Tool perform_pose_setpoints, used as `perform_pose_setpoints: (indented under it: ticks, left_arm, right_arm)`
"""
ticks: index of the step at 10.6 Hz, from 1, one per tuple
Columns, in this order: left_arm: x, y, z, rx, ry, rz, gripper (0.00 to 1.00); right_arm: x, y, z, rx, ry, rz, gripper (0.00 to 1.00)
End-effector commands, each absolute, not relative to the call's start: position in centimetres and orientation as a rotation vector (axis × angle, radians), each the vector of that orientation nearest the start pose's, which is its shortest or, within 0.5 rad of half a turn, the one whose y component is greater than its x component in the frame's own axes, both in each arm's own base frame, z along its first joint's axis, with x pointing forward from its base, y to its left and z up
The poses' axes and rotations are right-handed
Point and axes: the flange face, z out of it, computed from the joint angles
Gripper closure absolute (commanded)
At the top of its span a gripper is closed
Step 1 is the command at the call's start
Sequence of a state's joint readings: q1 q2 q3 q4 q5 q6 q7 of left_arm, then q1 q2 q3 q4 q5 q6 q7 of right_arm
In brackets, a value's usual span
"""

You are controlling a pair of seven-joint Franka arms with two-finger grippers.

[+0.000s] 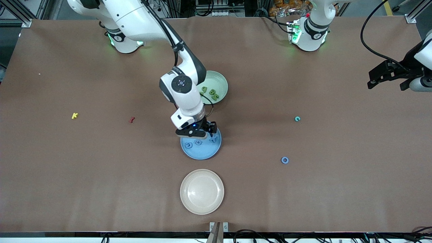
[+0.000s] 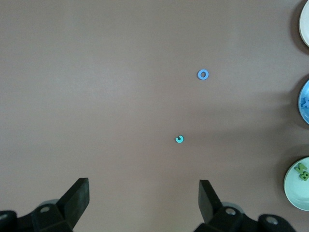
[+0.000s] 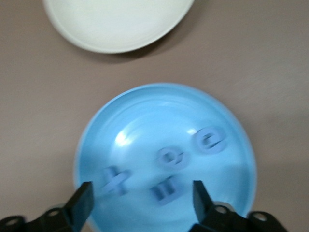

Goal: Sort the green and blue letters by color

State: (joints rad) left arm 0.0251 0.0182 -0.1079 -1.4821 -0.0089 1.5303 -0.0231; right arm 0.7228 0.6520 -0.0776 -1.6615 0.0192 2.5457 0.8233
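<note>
The blue plate holds several blue letters; the right wrist view shows them on the plate. My right gripper hangs low over this plate, open and empty. The green plate holds green letters. A loose blue O and a teal-green c lie on the table toward the left arm's end; both show in the left wrist view, O and c. My left gripper waits open and empty over that end.
A cream plate sits empty, nearer to the front camera than the blue plate; its edge shows in the right wrist view. A yellow k and a dark red letter lie toward the right arm's end.
</note>
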Motion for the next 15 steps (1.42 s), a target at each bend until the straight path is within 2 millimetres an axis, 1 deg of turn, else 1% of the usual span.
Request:
perform_pose_setpoints:
  ticks: [1, 2, 3, 4, 5, 6, 7, 8, 9, 10, 11, 12, 13, 14, 15]
  left_arm:
    - [55.1, -4.1, 66.0, -3.138, 0.120, -0.044, 0.00]
    - [55.1, -4.0, 66.0, -3.140, 0.118, -0.043, 0.00]
    - [55.2, -3.9, 65.9, -3.140, 0.115, -0.041, 0.00]
    - [55.2, -3.9, 66.0, -3.140, 0.115, -0.043, 0.00]
    - [55.1, -3.9, 66.0, -3.138, 0.115, -0.044, 0.00]
    - [55.1, -3.9, 66.0, -3.140, 0.115, -0.046, 0.00]
    - [55.1, -4.1, 66.0, -3.138, 0.118, -0.044, 0.00]
    - [55.0, -4.1, 66.1, -3.138, 0.118, -0.046, 0.00]
    - [55.0, -3.9, 66.1, -3.138, 0.115, -0.046, 0.00]
    - [55.0, -3.7, 66.2, -3.138, 0.108, -0.048, 0.00]
    - [55.0, -3.7, 66.2, -3.138, 0.108, -0.048, 0.00]
    - [55.0, -3.7, 66.2, -3.138, 0.108, -0.048, 0.00]
    - [55.0, -3.6, 66.3, -3.138, 0.103, -0.051, 0.00]
    - [54.9, -3.6, 66.4, -3.136, 0.105, -0.051, 0.00]
    - [54.9, -3.5, 66.3, -3.135, 0.103, -0.048, 0.00]
  right_arm:
    - [61.1, 34.3, 26.9, -3.063, 0.254, -0.223, 0.00]
    - [62.5, 30.1, 27.6, -3.110, 0.238, -0.147, 0.00]
    - [63.5, 26.7, 28.4, -3.137, 0.234, -0.122, 0.00]
    - [64.7, 22.1, 29.1, -3.166, 0.295, -0.126, 0.00]
    - [65.4, 17.9, 29.6, -3.213, 0.312, -0.135, 0.00]
    - [65.8, 14.0, 30.5, -3.255, 0.258, -0.151, 0.00]
    - [66.1, 10.2, 31.9, -3.269, 0.163, -0.153, 0.00]
    - [65.2, 6.2, 33.4, -3.284, 0.074, -0.105, 0.00]
    - [64.2, 3.3, 35.3, -3.288, 0.010, -0.089, 0.00]
    - [63.2, 0.1, 38.3, -3.290, -0.016, -0.072, 0.00]
    - [61.6, -1.2, 41.1, -3.296, 0.036, 0.017, 0.00]
    - [60.0, -2.1, 44.3, -3.296, 0.081, 0.074, 0.00]
    - [58.6, -2.7, 47.3, -3.290, 0.111, 0.083, 0.00]
    - [57.6, -3.1, 50.5, -3.285, 0.165, 0.105, 0.00]
    - [57.2, -3.1, 54.0, -3.282, 0.238, 0.148, 0.00]
